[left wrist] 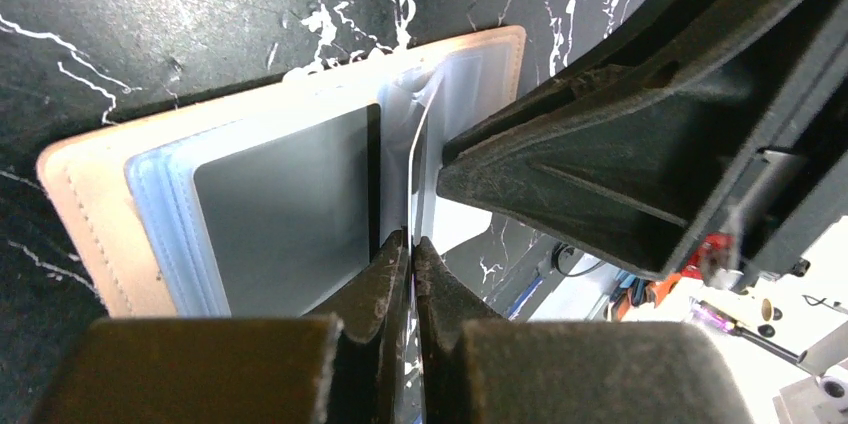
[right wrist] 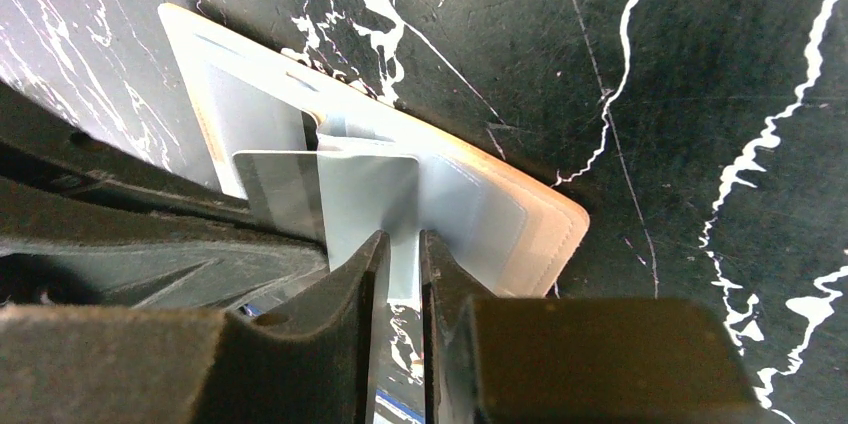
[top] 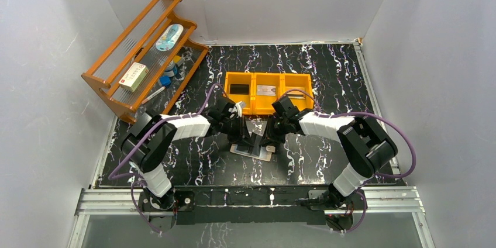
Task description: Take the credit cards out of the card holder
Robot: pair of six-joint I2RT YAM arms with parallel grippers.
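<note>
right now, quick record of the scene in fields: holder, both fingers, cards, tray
holder: open on the table, sleeves up
left fingers: shut on a thin panel standing at the fold
right fingers: either side of a pale panel, narrow gap, grip unclear
card: grey one sticking out beside the pale panel
tray: orange, beyond the holder, a dark card and a silvery card inside
</note>
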